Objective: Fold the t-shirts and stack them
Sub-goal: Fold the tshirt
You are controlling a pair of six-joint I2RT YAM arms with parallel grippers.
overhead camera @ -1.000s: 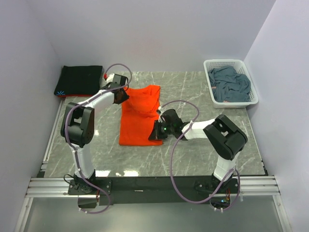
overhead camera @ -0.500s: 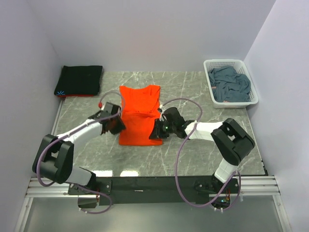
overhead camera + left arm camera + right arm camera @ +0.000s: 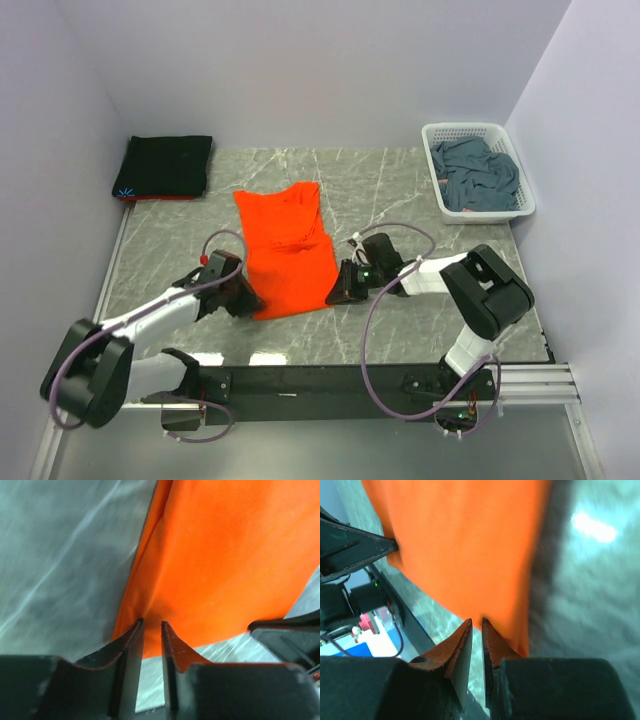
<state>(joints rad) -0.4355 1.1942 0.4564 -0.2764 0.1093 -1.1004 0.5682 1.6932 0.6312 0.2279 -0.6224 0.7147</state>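
A grey marbled table [image 3: 410, 195] is seen beneath everything. The orange t-shirt [image 3: 290, 255] is laid lengthwise on it, slightly skewed, with one short edge turned toward the arm bases. A white lattice basket [image 3: 465, 128] is set well apart from the orange t-shirt, beyond it to the right, and a blue-grey t-shirt [image 3: 480, 175] is heaped inside. A folded black t-shirt [image 3: 165, 165] is placed well apart from the orange t-shirt, beyond it to the left.

The left gripper [image 3: 151, 624] is found at the orange t-shirt's near left corner. Its jaws are narrowed, the tips are a little apart over the cloth's edge, and nothing is pinched between them. The right gripper [image 3: 476, 622] is found at the near right corner, likewise narrowed onto the edge of the cloth.
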